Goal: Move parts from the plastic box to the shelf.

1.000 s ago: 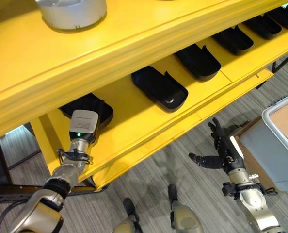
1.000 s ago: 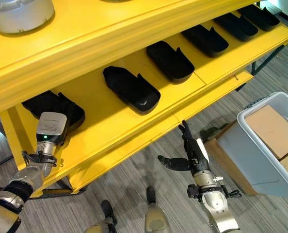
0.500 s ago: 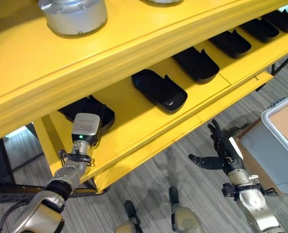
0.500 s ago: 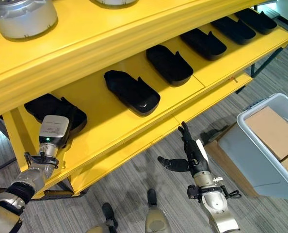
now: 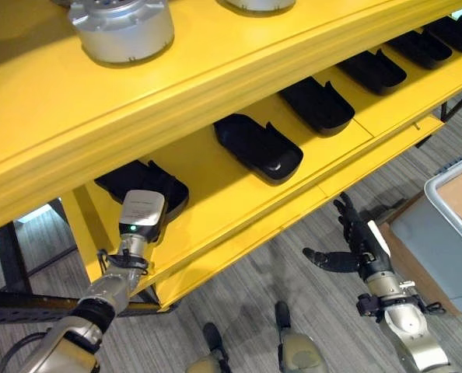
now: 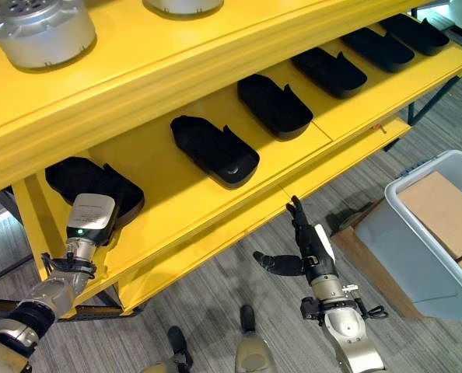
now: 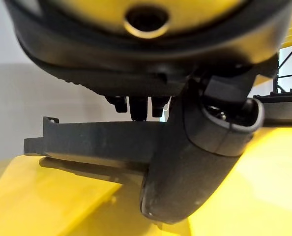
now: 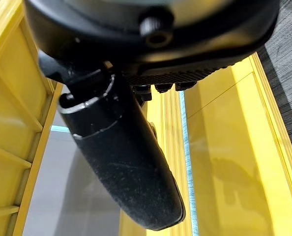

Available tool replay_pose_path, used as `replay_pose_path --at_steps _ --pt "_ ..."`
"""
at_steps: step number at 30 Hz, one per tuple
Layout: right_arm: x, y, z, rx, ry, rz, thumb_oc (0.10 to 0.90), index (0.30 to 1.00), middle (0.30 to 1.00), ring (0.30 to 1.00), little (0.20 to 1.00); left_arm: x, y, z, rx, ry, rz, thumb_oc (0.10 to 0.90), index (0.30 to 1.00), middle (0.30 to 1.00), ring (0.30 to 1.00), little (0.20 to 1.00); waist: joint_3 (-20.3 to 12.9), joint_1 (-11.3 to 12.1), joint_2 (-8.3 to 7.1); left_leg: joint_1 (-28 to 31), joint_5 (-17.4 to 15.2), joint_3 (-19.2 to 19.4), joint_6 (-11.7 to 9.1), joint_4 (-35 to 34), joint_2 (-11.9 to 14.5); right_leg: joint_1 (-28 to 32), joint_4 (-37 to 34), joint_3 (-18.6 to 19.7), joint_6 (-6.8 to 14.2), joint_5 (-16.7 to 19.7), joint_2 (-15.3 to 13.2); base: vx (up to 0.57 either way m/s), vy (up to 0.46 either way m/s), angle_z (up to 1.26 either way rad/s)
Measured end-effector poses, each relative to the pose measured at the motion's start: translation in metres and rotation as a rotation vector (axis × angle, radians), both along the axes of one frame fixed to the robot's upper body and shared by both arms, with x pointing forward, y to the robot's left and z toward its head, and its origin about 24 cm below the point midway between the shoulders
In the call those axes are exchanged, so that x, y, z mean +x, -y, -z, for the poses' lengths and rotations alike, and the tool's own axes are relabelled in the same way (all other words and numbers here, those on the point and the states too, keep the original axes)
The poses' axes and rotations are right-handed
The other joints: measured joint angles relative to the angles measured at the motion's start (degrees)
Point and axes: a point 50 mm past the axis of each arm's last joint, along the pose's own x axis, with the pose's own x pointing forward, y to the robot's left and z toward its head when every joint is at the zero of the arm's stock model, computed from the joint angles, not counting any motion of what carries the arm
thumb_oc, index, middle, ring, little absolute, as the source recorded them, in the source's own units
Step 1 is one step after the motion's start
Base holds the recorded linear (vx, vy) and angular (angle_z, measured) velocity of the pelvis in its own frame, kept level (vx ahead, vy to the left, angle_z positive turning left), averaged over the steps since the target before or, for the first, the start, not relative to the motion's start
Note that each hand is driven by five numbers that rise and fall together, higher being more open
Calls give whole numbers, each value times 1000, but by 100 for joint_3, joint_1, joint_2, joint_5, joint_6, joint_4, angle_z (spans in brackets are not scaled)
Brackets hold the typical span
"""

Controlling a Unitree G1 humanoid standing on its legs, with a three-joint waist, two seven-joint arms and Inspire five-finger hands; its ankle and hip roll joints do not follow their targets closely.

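Silver round parts (image 5: 122, 27) stand on the top board of the yellow shelf (image 5: 215, 78). Black trays line the lower board. My left arm reaches to the leftmost tray (image 5: 138, 177), where the wrist unit hides the hand from above. In the left wrist view my left hand (image 7: 195, 172) has its thumb out and its fingers straight, holding nothing, with a dark tray edge (image 7: 97, 142) just past them. My right hand (image 5: 361, 245) hangs open over the floor below the shelf's front edge, also empty. The grey plastic box (image 6: 402, 249) stands at the right.
Cardboard boxes (image 6: 441, 206) lie inside the plastic box. More black trays (image 5: 258, 148) (image 5: 318, 101) run along the lower board toward the right. Grey carpet floor lies between the shelf's front edge and the box.
The whole picture has shifted slightly down and right, so the camera moved. My left hand has moved slightly toward the shelf's front edge; my right hand keeps its place.
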Motion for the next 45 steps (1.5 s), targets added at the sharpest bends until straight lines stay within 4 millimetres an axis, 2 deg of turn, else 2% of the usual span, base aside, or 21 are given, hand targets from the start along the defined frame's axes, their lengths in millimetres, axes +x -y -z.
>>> replay_pose_path --at_steps 13,17,21,24,27,30,33,39,45 --pt "0 4 0 -10 -12 18 900 1000 1000 1000 1000 -13 2 8 -39 -21 10 900 1000 1000 1000 1000 -44 17 101 4 -1 -44 1 1 1 8 -1 -54 37 -36 -4 -1 0 1" --pt "0 5 0 -12 -13 18 900 1000 1000 1000 1000 -15 1 9 -57 -25 13 900 1000 1000 1000 1000 -41 22 195 3 -3 -45 -1 0 9 6 -2 -56 43 -56 -2 0 0 0" --pt "-14 12 2 -12 -30 51 900 1000 1000 1000 1000 -34 -6 7 -314 2 0 900 1000 1000 1000 1000 -40 143 208 -12 -3 -92 -1 2 11 10 -1 -94 13 -54 12 14 -10 5" --pt "-15 13 3 -16 -33 53 900 1000 1000 1000 1000 -44 -8 11 -411 -2 -4 900 1000 1000 1000 1000 -40 181 207 -12 -4 -129 1 2 9 31 -2 -119 19 -70 -4 9 3 6" --pt "-14 14 1 -18 -26 53 900 1000 1000 1000 1000 -43 -7 8 -455 -46 24 900 1000 1000 1000 1000 -39 296 205 -9 -5 -131 2 0 9 36 -3 -122 60 -117 -15 15 16 1" --pt "-12 16 -2 -38 -26 36 900 1000 1000 1000 1000 -41 -11 -3 -467 -115 57 900 1000 1000 1000 1000 -39 299 207 -6 -21 -130 16 0 1 44 -2 -123 61 -118 -28 59 59 1" --pt "-14 25 -9 -62 -19 39 900 1000 1000 1000 1000 -50 -25 -16 -412 -276 96 900 1000 1000 1000 1000 -35 278 231 23 -25 -114 23 0 -19 66 -2 -115 57 -114 -52 14 8 -1" --pt "-16 30 -12 -53 -20 50 900 1000 1000 1000 1000 -62 -26 -3 -447 -347 78 900 1000 1000 1000 1000 -33 305 258 39 -27 -138 25 2 -55 94 -2 -126 46 -108 -59 13 4 2" --pt "-18 30 -10 -55 -33 36 900 1000 1000 1000 1000 -64 -26 -1 -452 -341 68 900 1000 1000 1000 1000 -34 357 257 58 -28 -135 25 1 -58 112 -2 -126 83 -135 -71 0 0 0"
